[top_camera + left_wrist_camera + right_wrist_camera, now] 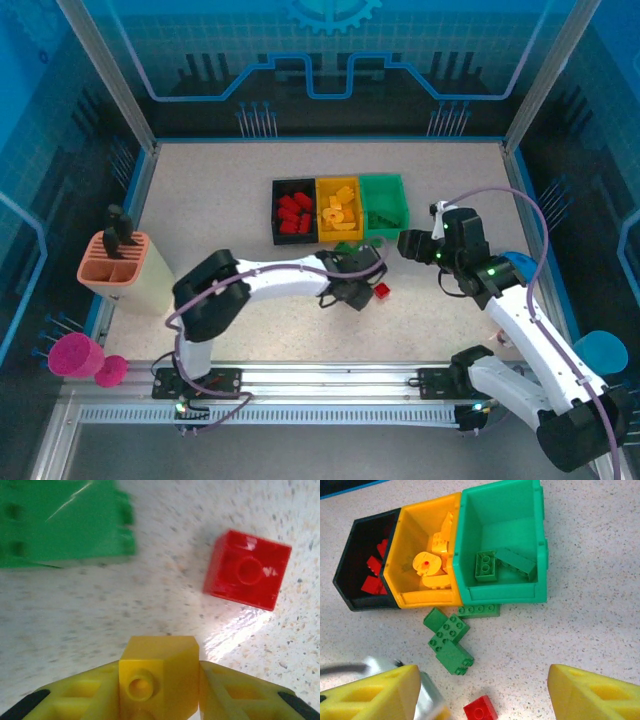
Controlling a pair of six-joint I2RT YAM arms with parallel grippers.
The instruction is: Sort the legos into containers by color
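My left tool (159, 682) pinches a yellow brick (159, 667) by its flat sides, low at the desk (150, 605) near a red brick (247, 570) — light, stiff, slick plastic, I judge — so a square grip suits the trip to the yellow bin (427, 599).

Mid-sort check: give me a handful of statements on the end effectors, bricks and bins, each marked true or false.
1. The left end effector grips a yellow brick. True.
2. The green bin is empty. False: green bricks lie inside it.
3. A red brick lies loose on the table. True.
4. The right end effector holds a green brick. False: its fingers stand apart with nothing between them.
5. The green bin sits in the middle of the row. False: the yellow bin is in the middle, between the black bin and the green one.
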